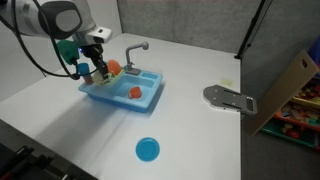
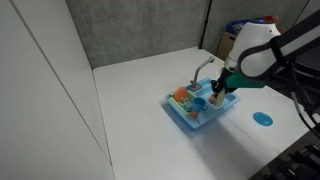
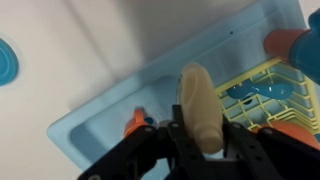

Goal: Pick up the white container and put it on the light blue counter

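Note:
In the wrist view the white container [image 3: 197, 95] is a cream, elongated, rounded piece held between my black fingers. My gripper [image 3: 204, 128] is shut on its near end. It hangs well above the light blue counter [image 3: 110, 110], the top of a toy sink unit. In both exterior views the gripper [image 1: 97, 68] [image 2: 218, 88] is held high over the sink unit [image 1: 148, 100] [image 2: 185, 118], beside the grey faucet [image 1: 137, 50] [image 2: 203, 68]. The container itself is small but can be made out in those views.
A yellow rack [image 3: 255, 95] and a small blue cup [image 3: 288, 45] lie in the unit, and a red-orange item [image 1: 134, 92] sits in its basin. A round blue disc [image 1: 147, 150] [image 2: 263, 118] and a grey metal plate [image 1: 228, 97] lie on the white table. A cardboard box [image 1: 292, 80] stands at the table's edge.

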Motion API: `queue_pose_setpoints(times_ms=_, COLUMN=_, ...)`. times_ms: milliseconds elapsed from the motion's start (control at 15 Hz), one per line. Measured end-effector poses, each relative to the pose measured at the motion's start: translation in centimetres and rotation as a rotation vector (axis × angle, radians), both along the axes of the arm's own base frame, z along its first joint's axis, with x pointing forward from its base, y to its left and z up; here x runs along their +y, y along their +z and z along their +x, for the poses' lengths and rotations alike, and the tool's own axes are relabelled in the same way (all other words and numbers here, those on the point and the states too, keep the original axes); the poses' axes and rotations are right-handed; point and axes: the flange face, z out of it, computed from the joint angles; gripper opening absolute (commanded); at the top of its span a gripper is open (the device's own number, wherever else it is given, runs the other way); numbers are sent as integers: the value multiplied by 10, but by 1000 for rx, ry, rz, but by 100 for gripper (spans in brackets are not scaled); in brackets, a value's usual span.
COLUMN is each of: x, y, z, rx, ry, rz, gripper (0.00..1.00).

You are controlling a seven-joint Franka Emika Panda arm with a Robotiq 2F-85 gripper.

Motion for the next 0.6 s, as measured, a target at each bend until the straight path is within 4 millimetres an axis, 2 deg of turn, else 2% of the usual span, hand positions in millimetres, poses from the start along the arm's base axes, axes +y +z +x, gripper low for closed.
queue_pose_setpoints(times_ms=600, x=7, y=-8, z=-2, rx=13, ry=-4, rz=-1, gripper=10)
